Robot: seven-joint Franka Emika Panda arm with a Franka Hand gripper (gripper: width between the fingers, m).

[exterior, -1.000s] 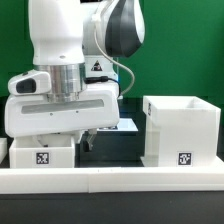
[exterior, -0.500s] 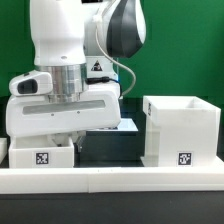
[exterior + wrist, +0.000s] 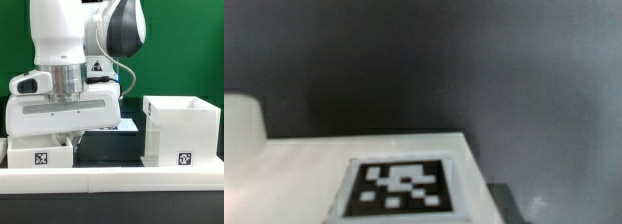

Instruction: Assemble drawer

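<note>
Gripping the small tray [image 3: 25, 156] well means centring your gripper [image 3: 76, 143] over its wall first (the fingers are nearly closed here).

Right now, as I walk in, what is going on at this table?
A robot arm is working on a white plastic drawer kit. Its gripper is down low at the edge of a small tray on the exterior view's left. The fingers have just closed and already hold it. The tall casing stands apart on the exterior view's right, open at the top, with nothing slid into it yet. A long white rail lies in front.
</note>
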